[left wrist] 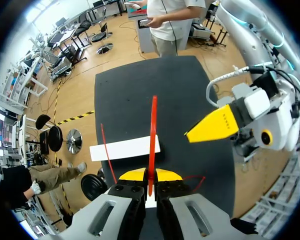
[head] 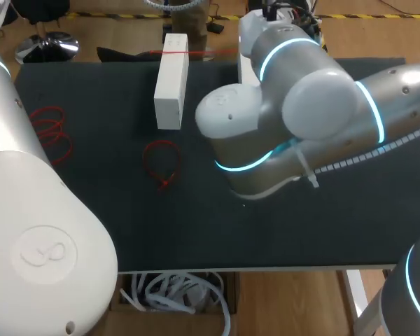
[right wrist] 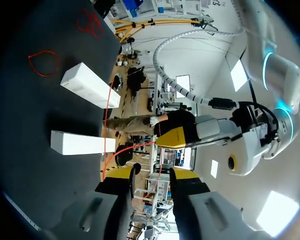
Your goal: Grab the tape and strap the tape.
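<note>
Slippage is the main risk: the left claw [left wrist: 150, 176] is pressed together on one end of the red tape [left wrist: 153, 135], gripping only a narrow sliver. I judge that a sideways pull could drag the thin band out.

The tape rises from that claw as a slim, stiff-looking red strip. It crosses over a white block [left wrist: 125, 148] that lies just ahead on the black surface [left wrist: 190, 90].

The right claw [right wrist: 152, 176] hangs close by with its fingers spread. A fine red strand curves near the gap between them, but whether it touches either finger cannot be told. If that claw closes off-line, it may miss the strand or knock the block askew.

Farther off, a spare red loop [head: 161, 161] lies flat on the surface. A tangle [head: 52, 129] of further red loops lies well apart from it, towards the left edge.
</note>
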{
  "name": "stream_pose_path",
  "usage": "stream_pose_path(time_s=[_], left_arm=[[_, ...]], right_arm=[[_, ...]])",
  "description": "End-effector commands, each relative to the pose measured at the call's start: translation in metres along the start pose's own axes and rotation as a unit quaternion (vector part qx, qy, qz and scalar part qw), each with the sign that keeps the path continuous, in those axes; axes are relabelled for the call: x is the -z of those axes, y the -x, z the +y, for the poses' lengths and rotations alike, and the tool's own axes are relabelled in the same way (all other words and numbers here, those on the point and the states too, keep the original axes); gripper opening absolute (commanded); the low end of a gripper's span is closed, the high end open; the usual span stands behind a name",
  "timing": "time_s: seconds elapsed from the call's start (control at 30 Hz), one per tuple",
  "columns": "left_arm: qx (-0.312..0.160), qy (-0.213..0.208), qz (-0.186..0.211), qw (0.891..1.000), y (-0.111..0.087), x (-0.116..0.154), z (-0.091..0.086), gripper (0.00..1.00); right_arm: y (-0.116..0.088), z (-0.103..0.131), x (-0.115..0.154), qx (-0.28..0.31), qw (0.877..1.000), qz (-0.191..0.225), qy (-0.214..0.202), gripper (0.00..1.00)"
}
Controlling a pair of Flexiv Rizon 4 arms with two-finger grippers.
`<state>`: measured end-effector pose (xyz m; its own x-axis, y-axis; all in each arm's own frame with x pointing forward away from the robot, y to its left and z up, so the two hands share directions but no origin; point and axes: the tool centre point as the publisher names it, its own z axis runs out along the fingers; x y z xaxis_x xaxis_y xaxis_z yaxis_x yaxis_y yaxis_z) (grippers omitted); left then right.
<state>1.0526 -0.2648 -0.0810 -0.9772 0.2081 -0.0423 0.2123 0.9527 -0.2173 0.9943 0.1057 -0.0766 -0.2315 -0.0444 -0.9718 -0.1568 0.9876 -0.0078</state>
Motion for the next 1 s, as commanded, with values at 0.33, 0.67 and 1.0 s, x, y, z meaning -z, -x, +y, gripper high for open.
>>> stream_pose_path(time_s=[0.33, 0.67, 1.0], left_arm=[[0.0, 0.002, 0.001, 1.0, 0.0, 0.001, 0.0, 0.0], [0.0, 0.002, 0.001, 1.0, 0.0, 0.001, 0.0, 0.0], [0.0, 0.002, 0.001, 1.0, 0.0, 0.001, 0.0, 0.0]], right_arm=[[0.005, -0.048, 0.026, -0.011, 0.999, 0.003, 0.037, 0.29], [-0.003, -0.062, 0.031, -0.001, 0.998, 0.025, 0.06, 1.0], [-0.003, -0.062, 0.031, -0.001, 0.998, 0.025, 0.06, 1.0]])
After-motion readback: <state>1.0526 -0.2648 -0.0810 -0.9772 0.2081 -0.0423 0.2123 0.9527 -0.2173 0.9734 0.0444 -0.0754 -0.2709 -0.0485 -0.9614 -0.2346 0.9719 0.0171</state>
